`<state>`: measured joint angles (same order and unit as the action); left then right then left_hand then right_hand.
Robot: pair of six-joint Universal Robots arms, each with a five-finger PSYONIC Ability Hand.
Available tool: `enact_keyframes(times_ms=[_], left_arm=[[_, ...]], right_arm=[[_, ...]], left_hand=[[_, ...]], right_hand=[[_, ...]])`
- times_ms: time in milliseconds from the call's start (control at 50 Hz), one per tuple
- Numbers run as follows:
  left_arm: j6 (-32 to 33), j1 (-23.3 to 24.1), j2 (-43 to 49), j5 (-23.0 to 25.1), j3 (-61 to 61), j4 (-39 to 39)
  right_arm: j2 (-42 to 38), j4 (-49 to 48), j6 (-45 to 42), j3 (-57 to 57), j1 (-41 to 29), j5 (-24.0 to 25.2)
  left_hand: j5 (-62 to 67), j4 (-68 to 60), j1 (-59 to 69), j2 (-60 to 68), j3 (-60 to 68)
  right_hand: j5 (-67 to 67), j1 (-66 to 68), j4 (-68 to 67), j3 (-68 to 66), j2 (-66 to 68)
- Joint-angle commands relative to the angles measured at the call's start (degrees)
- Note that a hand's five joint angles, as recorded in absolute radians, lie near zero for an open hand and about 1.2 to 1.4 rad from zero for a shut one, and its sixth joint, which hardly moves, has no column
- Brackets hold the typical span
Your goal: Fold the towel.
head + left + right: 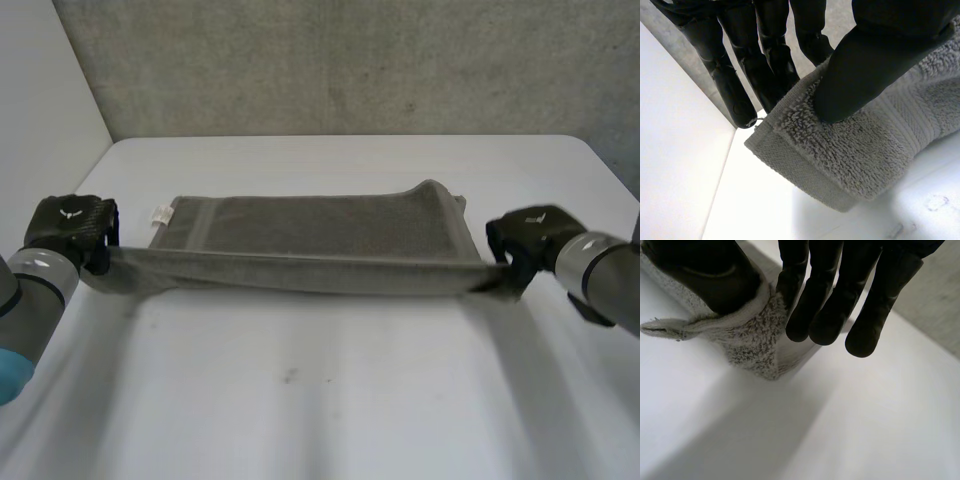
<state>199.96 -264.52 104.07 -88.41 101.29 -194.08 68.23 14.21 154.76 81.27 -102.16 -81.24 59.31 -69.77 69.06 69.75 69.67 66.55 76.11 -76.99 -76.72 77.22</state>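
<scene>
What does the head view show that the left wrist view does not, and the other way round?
Head view adds: the towel at full length, its near edge stretched between the left hand and the right hand, and a white tag near its left end. Left wrist view adds: the thumb pressing on a towel corner, with the fingers behind it. Both share the grey towel, the left hand and the white table.

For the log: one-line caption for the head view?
Black left hand and right hand pinch near corners of the grey terry towel, its edge hanging above the white table.
</scene>
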Motion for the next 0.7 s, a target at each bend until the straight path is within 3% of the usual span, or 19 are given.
enact_keyframes(times_ms=[20, 160, 340, 580, 700], left_arm=[[-0.36, 0.67, -7.02, 0.08, -0.57, 0.81], [-0.45, 0.76, -11.25, 0.08, 0.04, 0.72], [-0.19, 1.11, -8.45, 2.97, 4.70, 0.72], [0.34, 1.11, -9.76, 3.33, 6.72, 3.01], [0.16, 0.93, -15.65, 5.00, 9.01, 8.46]], right_arm=[[12.69, -6.81, -2.88, -2.00, 1.96, 0.12], [18.87, -9.83, -8.49, 1.16, 1.26, 0.21], [10.62, -0.86, -27.56, 5.82, 0.73, -1.55], [10.35, 0.64, -29.78, 6.09, 1.78, -3.40], [16.59, 7.76, -29.16, 6.27, 1.96, -1.64]], left_hand=[[10.69, -10.23, 10.94, 10.25, 10.33], [10.69, -10.23, 10.94, 10.25, 10.33], [10.69, -10.23, 10.94, 10.25, 10.33], [10.69, -10.23, 10.94, 10.25, 10.33], [10.69, -10.23, 10.94, 10.25, 10.33]], right_hand=[[3.45, 3.89, -3.01, -3.28, 2.78], [3.45, 3.89, -3.01, -3.28, 2.78], [3.45, 3.89, -3.01, -3.28, 2.78], [3.45, 3.89, -3.01, -3.28, 2.78], [3.45, 3.89, -3.01, -3.28, 2.78]])
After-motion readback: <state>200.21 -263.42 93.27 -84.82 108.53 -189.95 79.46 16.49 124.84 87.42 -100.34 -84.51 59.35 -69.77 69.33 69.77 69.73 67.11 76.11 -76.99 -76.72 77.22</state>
